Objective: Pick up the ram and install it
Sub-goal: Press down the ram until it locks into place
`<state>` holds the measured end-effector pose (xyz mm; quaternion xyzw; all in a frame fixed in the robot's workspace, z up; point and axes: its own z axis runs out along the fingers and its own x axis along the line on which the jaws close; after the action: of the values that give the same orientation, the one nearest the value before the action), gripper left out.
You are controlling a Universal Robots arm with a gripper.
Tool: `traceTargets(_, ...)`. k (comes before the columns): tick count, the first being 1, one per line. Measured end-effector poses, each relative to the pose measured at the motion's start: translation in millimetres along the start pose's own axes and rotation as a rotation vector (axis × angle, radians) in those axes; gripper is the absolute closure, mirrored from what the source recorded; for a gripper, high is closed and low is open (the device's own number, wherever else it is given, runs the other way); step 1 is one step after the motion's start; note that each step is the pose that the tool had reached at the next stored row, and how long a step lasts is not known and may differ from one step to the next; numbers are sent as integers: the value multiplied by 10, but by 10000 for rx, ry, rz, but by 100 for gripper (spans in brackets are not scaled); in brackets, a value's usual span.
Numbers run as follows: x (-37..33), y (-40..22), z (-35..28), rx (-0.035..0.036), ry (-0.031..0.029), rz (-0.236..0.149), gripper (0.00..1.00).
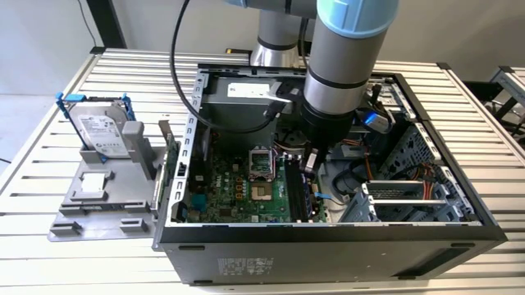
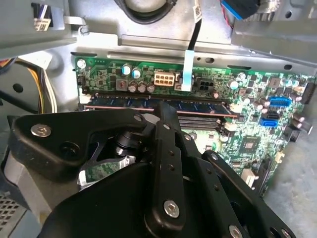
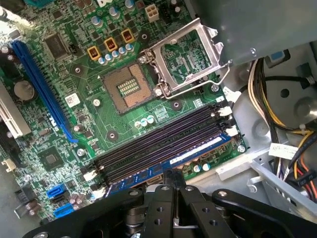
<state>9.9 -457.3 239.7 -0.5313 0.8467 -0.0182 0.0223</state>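
Inside the open computer case (image 1: 328,236) on the table (image 1: 98,258), the tool (image 3: 173,173) is seen pressed down on the ram (image 3: 195,151), fingers together over its top edge. The ram is seated in the outermost memory slot of the motherboard (image 3: 124,89). Uneven pressure could leave one end unlatched or flex the board. The hard drive (image 1: 100,129) is held in a holder outside.

Exterior view high above open case (image 1: 328,246), both wrist views close over motherboard (image 3: 99,124), perhaps steeply
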Motion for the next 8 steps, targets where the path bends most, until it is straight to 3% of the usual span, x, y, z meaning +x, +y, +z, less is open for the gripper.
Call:
traceTargets(4, 1, 4, 17, -39, -19, -327, 100)
traceTargets(8, 2, 5, 47, -52, -56, -1003, 100)
